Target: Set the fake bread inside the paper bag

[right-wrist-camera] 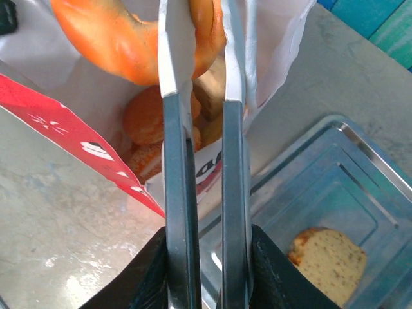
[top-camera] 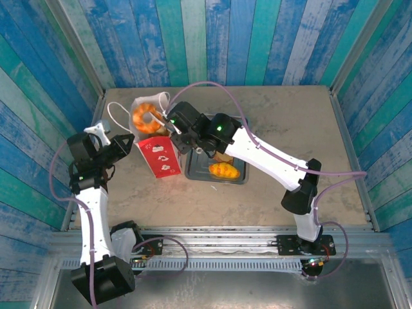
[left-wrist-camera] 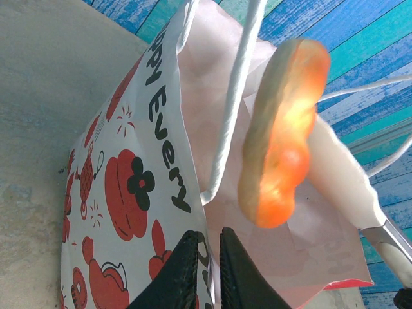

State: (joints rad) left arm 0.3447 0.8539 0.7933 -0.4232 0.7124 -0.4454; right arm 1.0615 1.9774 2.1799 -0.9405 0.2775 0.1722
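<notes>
The white paper bag (top-camera: 158, 158) with red print stands left of centre, its mouth open. My left gripper (top-camera: 127, 139) is shut on the bag's rim, and in the left wrist view the black fingers (left-wrist-camera: 187, 270) pinch the paper bag (left-wrist-camera: 129, 180) edge. My right gripper (right-wrist-camera: 206, 257) is shut on the metal tongs (right-wrist-camera: 180, 161). The tong tips hold a ring donut (top-camera: 147, 118) over the bag's mouth. That ring donut (left-wrist-camera: 283, 129) hangs just inside the opening. More fake bread (right-wrist-camera: 145, 116) lies in the bag's bottom. My right gripper (top-camera: 185, 134) hovers between bag and tray.
A grey metal tray (top-camera: 239, 179) sits right of the bag, with a croissant (top-camera: 224, 170) on it. The tray (right-wrist-camera: 335, 161) also holds a speckled bread slice (right-wrist-camera: 328, 257). Blue plank walls close in the table on three sides.
</notes>
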